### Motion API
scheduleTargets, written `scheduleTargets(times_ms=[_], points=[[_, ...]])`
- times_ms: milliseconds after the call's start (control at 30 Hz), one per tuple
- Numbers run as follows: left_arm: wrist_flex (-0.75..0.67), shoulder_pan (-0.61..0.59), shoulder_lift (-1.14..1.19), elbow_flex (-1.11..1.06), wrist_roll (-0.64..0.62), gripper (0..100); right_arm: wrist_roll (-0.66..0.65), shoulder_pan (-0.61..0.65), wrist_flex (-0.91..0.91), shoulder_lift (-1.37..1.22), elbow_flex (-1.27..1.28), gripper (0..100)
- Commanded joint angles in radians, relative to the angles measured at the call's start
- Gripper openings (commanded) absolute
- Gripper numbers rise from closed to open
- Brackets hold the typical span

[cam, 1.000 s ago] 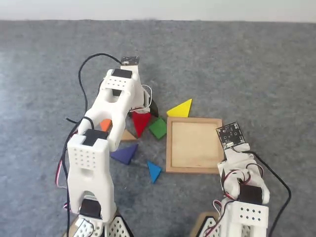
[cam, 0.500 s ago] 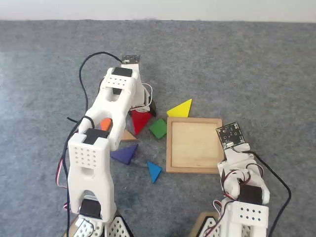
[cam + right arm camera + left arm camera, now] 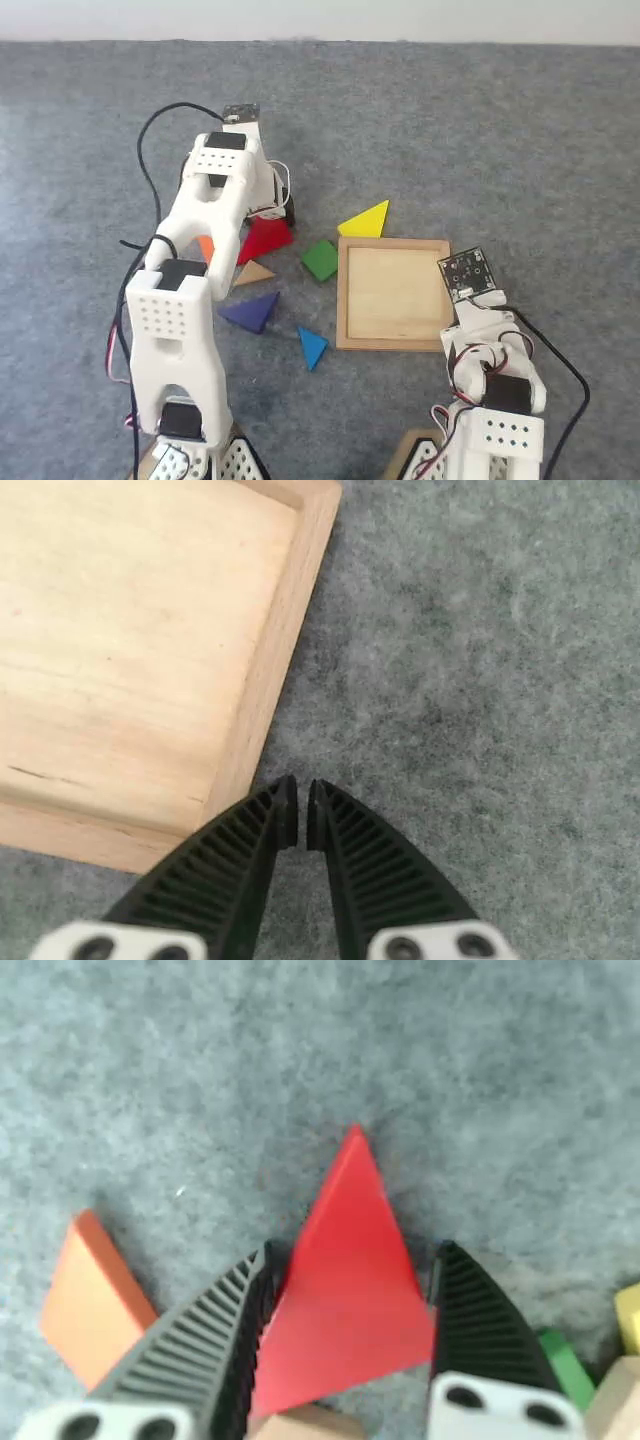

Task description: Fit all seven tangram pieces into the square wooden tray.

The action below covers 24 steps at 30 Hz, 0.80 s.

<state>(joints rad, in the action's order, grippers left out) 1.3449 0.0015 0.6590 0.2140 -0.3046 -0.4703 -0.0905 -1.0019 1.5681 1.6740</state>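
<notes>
Orange piece [image 3: 95, 1300] is sitting just beside the left gripper [image 3: 353, 1250], whose jaws are clamping the red triangle [image 3: 345, 1330] by its slanted sides, over the grey carpet [image 3: 500, 150] left of the wooden tray [image 3: 343, 300]. Can't tell if it's lifted. I'm thinking the trick is getting it clear up before swinging right: the tan triangle [image 3: 254, 272] and green square [image 3: 320, 260] are lying near the path, and dragging risks shoving them. It's probably wanting a tray corner, long edge along the diagonal. Right gripper [image 3: 302, 805] is hanging just outside the tray's corner, jaws together, holding nothing.
</notes>
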Motion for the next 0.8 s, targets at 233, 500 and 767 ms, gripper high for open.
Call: scheduleTargets(times_ms=[233,500,767], points=[[-0.003,-0.038,-0.157,0.068,0.144,33,0.003,-0.001,0.019,0.01,0.017,3.9],[-0.074,-0.109,-0.58,-0.271,0.411,28,0.003,-0.001,0.019,0.01,0.017,3.9],[-0.325,0.052,-0.68,-0.716,0.655,26,0.003,-0.001,0.019,0.01,0.017,3.9]])
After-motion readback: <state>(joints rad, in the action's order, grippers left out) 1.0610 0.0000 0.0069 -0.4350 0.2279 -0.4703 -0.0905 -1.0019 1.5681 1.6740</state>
